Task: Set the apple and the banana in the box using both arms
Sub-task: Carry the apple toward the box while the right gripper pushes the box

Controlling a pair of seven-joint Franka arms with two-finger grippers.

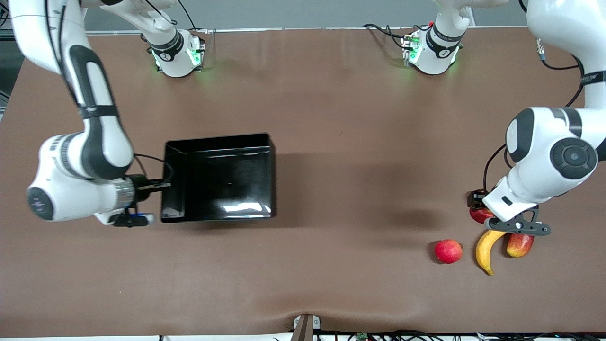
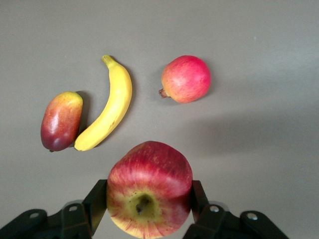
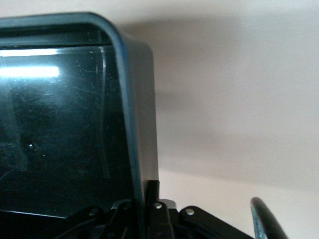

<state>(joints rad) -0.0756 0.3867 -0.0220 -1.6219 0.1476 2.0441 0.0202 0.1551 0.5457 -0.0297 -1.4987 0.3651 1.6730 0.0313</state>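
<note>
Apple (image 2: 149,189) between left fingers (image 2: 95,201)

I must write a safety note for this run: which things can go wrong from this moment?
1. The left gripper holds the small round red-and-yellow apple only by its sides; it could slip during the carry to the shallow glossy black plastic box.
2. The right gripper pinches one thin box wall; the box could tilt or slide.
</note>
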